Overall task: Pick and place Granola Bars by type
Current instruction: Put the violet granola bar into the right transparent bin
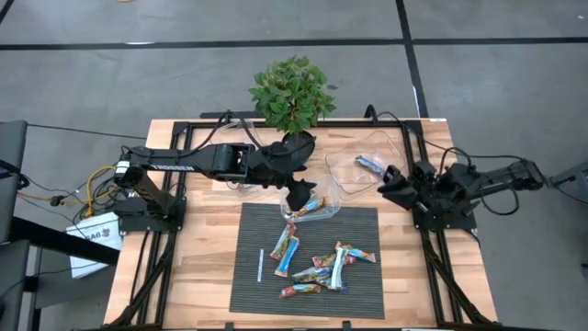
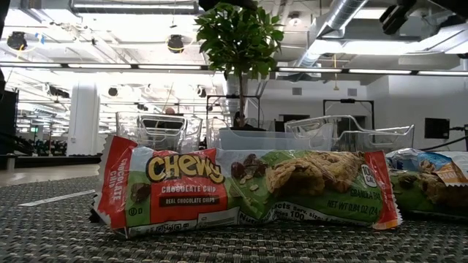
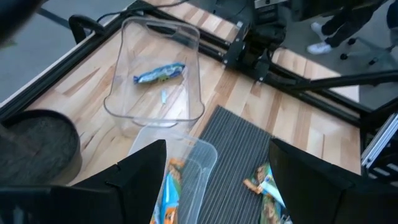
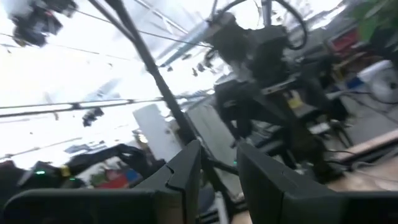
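The high view shows the whole layout: a dark mat [image 1: 309, 260] at the tabletop's front centre, with most bars [image 1: 317, 267] scattered on its middle and a white stick [image 1: 261, 265] near its left edge. Three clear bins sit behind the mat: the near bin [image 1: 310, 208] overlaps the mat's rear edge and holds a bar, the far bin [image 1: 367, 169] lies toward the right rear of the tabletop with one blue bar [image 1: 369, 165] inside, and the third sits at the left rear, partly under the left arm. A plant [image 1: 292, 94] stands at the rear edge.

The low view alone shows wrapper print: a Chewy bar [image 2: 245, 191] lies flat on the mat, with more bars to its right.

The mat's front strip and the bare wood on both sides are open.

The left arm reaches across the rear of the tabletop; the left gripper [image 3: 217, 177] hangs over the near bin with its fingers wide apart, holding nothing. The right gripper [image 4: 217, 168] sits at the right edge, tilted upward toward the ceiling, fingers slightly parted and empty.
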You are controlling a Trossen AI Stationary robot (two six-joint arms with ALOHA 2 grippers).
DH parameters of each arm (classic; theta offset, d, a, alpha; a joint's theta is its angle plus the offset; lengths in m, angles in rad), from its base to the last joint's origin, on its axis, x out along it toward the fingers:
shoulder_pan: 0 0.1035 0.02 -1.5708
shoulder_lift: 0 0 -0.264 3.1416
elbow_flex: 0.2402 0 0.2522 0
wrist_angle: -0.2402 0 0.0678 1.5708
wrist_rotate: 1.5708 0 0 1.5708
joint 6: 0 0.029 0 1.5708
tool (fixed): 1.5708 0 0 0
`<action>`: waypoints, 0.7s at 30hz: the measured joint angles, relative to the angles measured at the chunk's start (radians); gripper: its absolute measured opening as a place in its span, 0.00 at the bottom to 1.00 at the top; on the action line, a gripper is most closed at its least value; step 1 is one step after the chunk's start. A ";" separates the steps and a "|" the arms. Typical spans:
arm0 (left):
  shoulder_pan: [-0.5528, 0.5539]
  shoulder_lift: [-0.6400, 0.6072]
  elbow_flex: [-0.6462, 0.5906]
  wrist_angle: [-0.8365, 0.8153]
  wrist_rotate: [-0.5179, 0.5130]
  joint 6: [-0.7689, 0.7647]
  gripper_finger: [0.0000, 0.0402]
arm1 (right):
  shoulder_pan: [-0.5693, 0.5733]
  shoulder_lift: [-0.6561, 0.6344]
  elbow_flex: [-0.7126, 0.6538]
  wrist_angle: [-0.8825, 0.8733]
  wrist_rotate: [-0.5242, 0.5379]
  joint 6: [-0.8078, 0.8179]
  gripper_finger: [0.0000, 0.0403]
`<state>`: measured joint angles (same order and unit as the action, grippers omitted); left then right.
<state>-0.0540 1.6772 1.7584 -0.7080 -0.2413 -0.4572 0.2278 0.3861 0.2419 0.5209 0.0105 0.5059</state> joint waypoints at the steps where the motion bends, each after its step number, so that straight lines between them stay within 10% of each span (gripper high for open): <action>1: 0.000 0.000 0.000 -0.005 0.000 0.000 0.68 | 0.012 0.001 -0.020 0.038 0.003 0.000 0.24; 9: 0.000 0.000 0.000 -0.029 0.001 -0.001 0.68 | 0.107 0.000 -0.152 0.277 0.133 0.012 0.24; 21: 0.000 0.000 0.000 -0.070 0.001 -0.010 0.68 | 0.249 0.277 0.047 0.037 0.244 0.142 0.24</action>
<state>-0.0540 1.6772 1.7584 -0.7780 -0.2401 -0.4667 0.4773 0.6629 0.2885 0.5583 0.2543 0.6483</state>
